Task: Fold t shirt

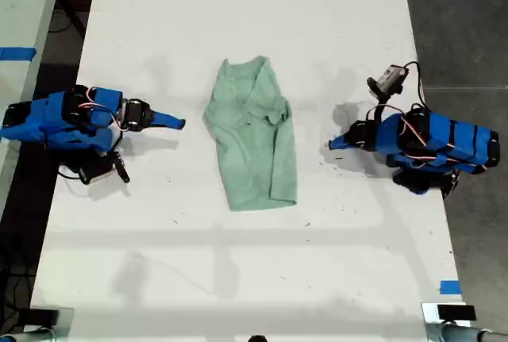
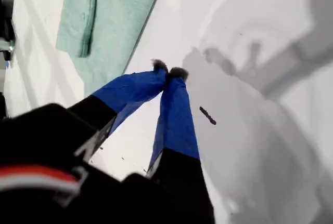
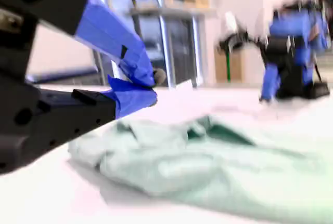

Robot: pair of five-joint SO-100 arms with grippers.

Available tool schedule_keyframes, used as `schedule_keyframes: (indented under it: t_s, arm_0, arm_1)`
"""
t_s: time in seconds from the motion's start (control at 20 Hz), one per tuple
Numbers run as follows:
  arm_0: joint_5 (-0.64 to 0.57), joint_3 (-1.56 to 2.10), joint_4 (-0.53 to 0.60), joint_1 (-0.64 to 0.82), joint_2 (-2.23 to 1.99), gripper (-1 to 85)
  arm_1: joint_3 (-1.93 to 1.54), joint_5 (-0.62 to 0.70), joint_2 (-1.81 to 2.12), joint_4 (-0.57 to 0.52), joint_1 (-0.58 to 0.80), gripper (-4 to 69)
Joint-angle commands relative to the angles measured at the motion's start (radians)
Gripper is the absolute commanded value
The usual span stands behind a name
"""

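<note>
Tips of my first claw point(image 2: 169, 73) are pressed together with nothing between them, and it hangs just over bare white counter point(image 2: 270, 146), so you can count it as empty. My second claw point(image 3: 150, 88) looks the same: its blue-taped fingers point(image 3: 130, 52) meet at the ends and hold no cloth, though the blur there leaves a hair of doubt.

In the exterior view, my first claw point(image 1: 335, 145) sits at the right of the frame and my second claw point(image 1: 176, 124) at the left. Each points inward and stands apart from the small pale mint-green cloth t-shirt point(image 1: 254, 136) lying between them in the middle of the frame. I judge that both arms are parked clear so the cloth can rest undisturbed. The shirt already lies as a narrow doubled strip with a sleeve tucked across it, so part of the folding looks done.

The exterior view gives you the whole outline of the shirt and shows that neither claw touches it. The first wrist view adds how tightly the fingers close, plus a clean straight edge of the shirt point(image 2: 104, 21) with a layer folded over it. The second wrist view looks low across the counter, so you see what the overhead hides: the t-shirt point(image 3: 208, 167) stands up in soft, puffy wrinkles instead of lying flat, and the other blue arm point(image 3: 291, 52) sits beyond it.
</note>
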State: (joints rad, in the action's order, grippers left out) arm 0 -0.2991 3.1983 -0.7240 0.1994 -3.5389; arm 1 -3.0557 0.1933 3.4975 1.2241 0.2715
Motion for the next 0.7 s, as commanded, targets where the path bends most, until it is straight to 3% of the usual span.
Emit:
schedule_keyframes:
  t_s: [0.0,0.65]
  arm_0:
    - [0.026,0.023,-0.046,0.044,-0.054,-0.1]
    - [0.043,0.017,-0.086,0.087,-0.054,-0.1]
  arm_1:
    - [-0.055,-0.006,0.015,-0.005,-0.017,1.2]
    - [-0.055,-0.005,0.015,-0.006,-0.02,1.2]
